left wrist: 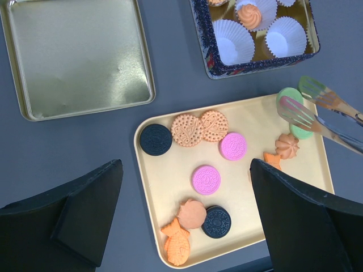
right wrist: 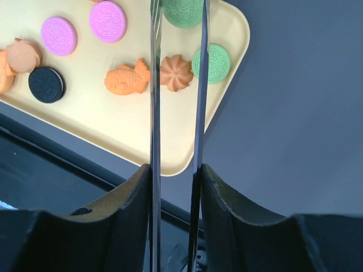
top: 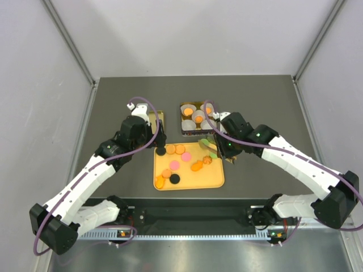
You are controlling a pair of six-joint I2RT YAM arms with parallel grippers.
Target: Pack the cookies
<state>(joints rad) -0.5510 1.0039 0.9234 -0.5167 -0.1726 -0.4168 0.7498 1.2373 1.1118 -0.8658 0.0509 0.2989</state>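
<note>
Several cookies lie on the yellow tray [top: 216, 180]: black [left wrist: 155, 139], tan scalloped [left wrist: 187, 130], pink [left wrist: 206, 179] and a fish-shaped orange one [left wrist: 176, 245]. My left gripper [left wrist: 184, 170] hangs open above the tray's left half, holding nothing. My right gripper [right wrist: 176, 170] is shut on metal tongs [right wrist: 154, 113]. The tong blades [left wrist: 295, 110] flank a green cookie [right wrist: 182, 11] at the tray's far right corner; I cannot tell whether they pinch it. An orange swirl cookie [right wrist: 176, 72] and another green cookie [right wrist: 216, 63] lie under the tong arms.
A dark patterned tin [left wrist: 207, 54] behind the tray holds white pleated paper cups [left wrist: 232, 41], one with an orange swirl [left wrist: 249, 15]. Its gold lid [left wrist: 79, 56] lies open side up to the left. Grey walls enclose the table.
</note>
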